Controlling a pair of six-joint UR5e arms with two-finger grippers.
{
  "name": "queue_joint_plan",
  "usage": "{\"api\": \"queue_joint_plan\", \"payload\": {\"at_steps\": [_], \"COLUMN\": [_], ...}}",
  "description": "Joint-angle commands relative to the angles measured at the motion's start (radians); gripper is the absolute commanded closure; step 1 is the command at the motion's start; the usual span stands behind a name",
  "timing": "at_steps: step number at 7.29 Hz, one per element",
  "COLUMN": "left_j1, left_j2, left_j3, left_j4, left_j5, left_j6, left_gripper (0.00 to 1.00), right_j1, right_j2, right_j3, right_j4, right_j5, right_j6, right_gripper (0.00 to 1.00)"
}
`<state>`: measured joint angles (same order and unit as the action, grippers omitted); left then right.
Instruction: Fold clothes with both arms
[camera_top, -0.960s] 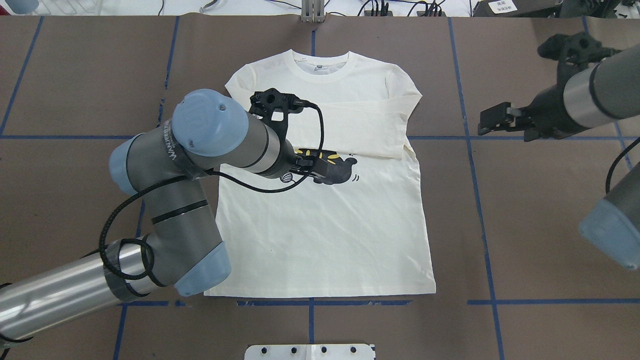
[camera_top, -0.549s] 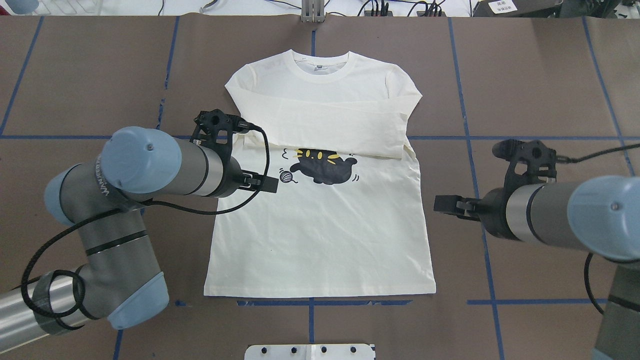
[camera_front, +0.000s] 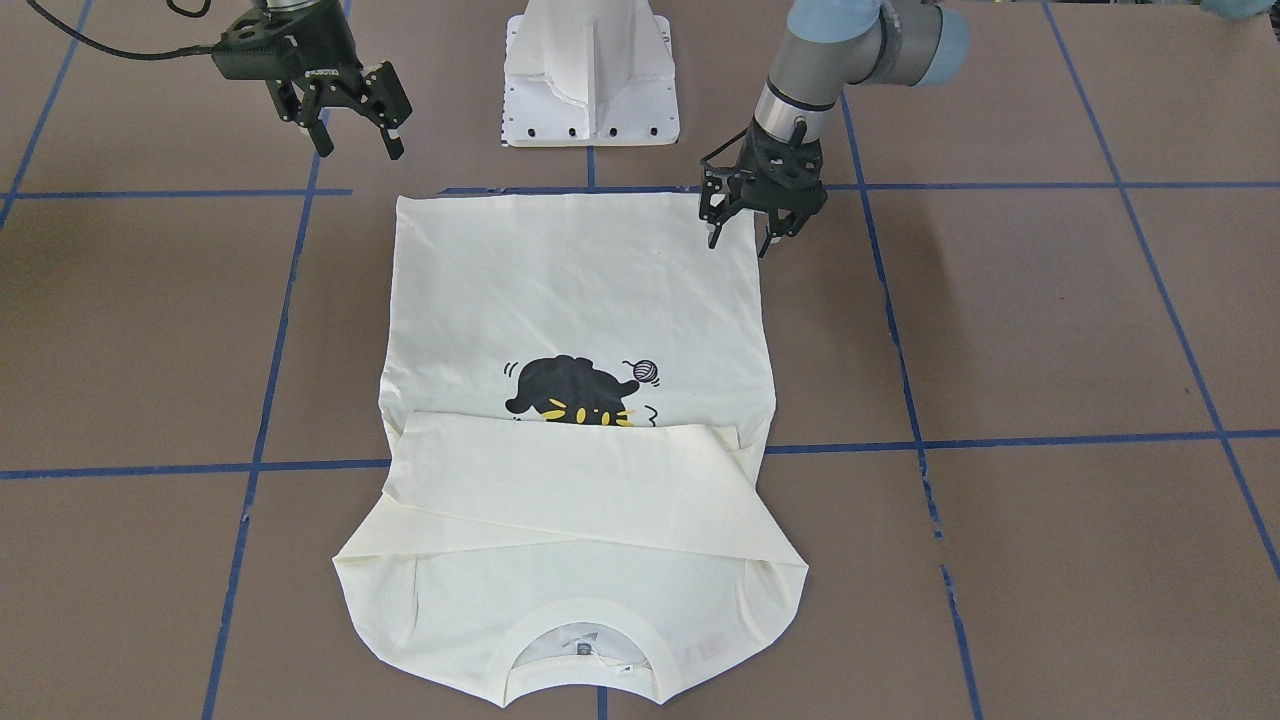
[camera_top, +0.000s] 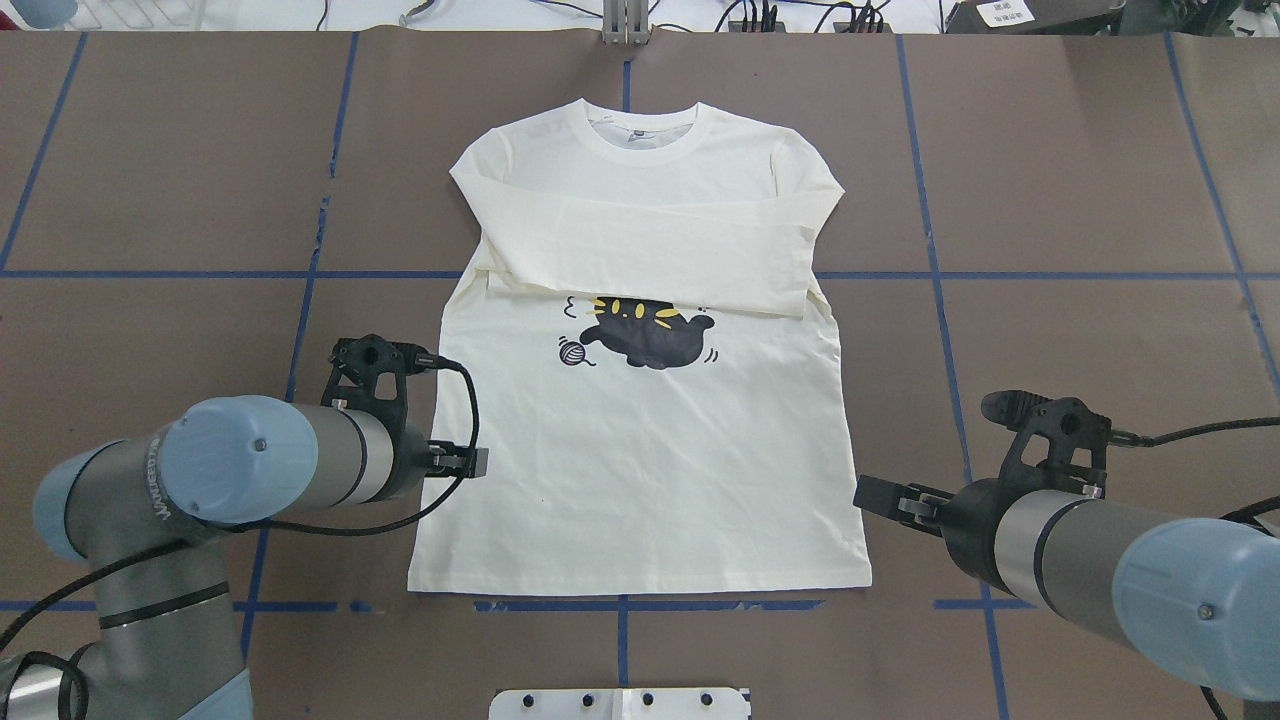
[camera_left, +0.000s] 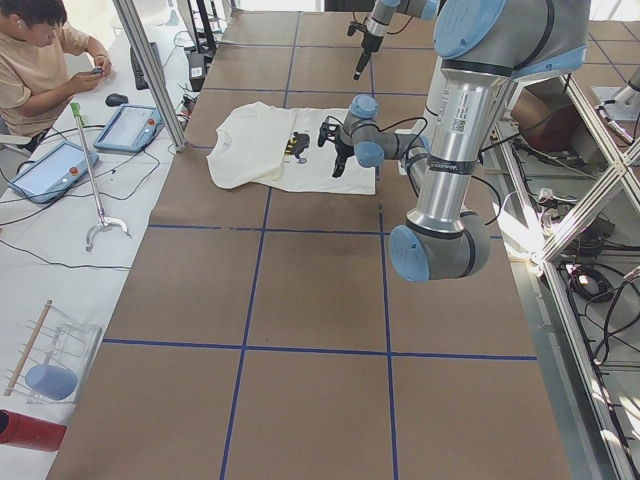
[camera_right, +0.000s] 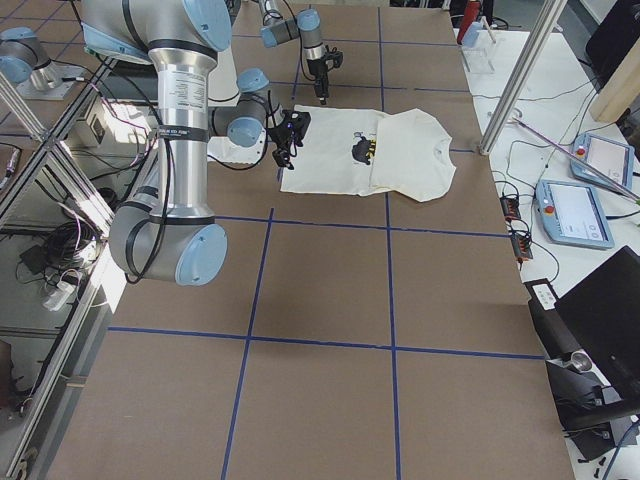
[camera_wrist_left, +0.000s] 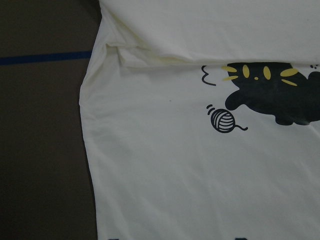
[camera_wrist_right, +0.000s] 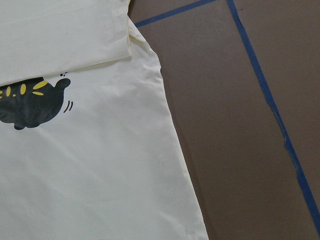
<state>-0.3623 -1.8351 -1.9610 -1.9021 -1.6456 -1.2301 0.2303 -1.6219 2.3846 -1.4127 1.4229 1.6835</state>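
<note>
While both arms reach in at the robot's end of the table (camera_top: 1100, 200), the cream T-shirt (camera_top: 640, 480) lies flat and print-up in the middle of it. Its long axis runs straight away from the robot, with the hem (camera_top: 640, 588) toward the white pedestal base (camera_front: 590, 70) and the collar (camera_top: 640, 152) at the far side. Both sleeves (camera_top: 650, 250) are folded across the chest, one over the other, just covering the top of the black cat print (camera_top: 650, 340). The left gripper (camera_front: 738, 247) points down over the shirt's side edge near a hem corner, jaws spread and holding nothing; whether its tips touch cloth is unclear. The right gripper (camera_front: 360, 150) hovers near the opposite hem corner, jaws likewise apart and empty.
</note>
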Motion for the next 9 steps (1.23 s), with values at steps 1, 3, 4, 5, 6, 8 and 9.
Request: {"api": "queue_joint_plan", "payload": {"at_steps": [1,3,4,5,6,8,9], "left_j1": [0.049,0.081,0.095,0.123,0.135,0.154,0.17], "left_j2": [0.046,0.065,0.071,0.083,0.103,0.12,0.114], "left_j3": [-0.006,-0.01,-0.016,-0.028,-0.048,-0.056,-0.056], "left_j4": [0.005,0.008,0.008,0.009,0.011,0.015,0.043], "left_j5": [0.003,0.001,0.0,0.001,0.001,0.003,0.003], "left_j6": [-0.02,-0.022,-0.054,-0.083,-0.086,-0.109,-0.135], "left_gripper": [0.33,0.37,0.4,0.41,0.41,0.42,0.45], "right_j1": [-0.003,-0.003,-0.003,-0.003,-0.003,-0.003,-0.003], "right_j2": [0.0,-0.001,-0.001,-0.001,-0.003,-0.003,-0.003], "right_j3": [0.001,0.001,0.001,0.001,0.001,-0.001,-0.002], "right_j4": [0.0,0.0,0.0,0.0,0.0,-0.002,-0.002], "right_j5": [-0.005,-0.006,-0.009,-0.012,-0.013,-0.016,-0.016], "right_j6": [0.005,0.004,0.004,0.004,0.005,0.004,0.004], "right_gripper": [0.0,0.0,0.0,0.0,0.0,0.0,0.0]}}
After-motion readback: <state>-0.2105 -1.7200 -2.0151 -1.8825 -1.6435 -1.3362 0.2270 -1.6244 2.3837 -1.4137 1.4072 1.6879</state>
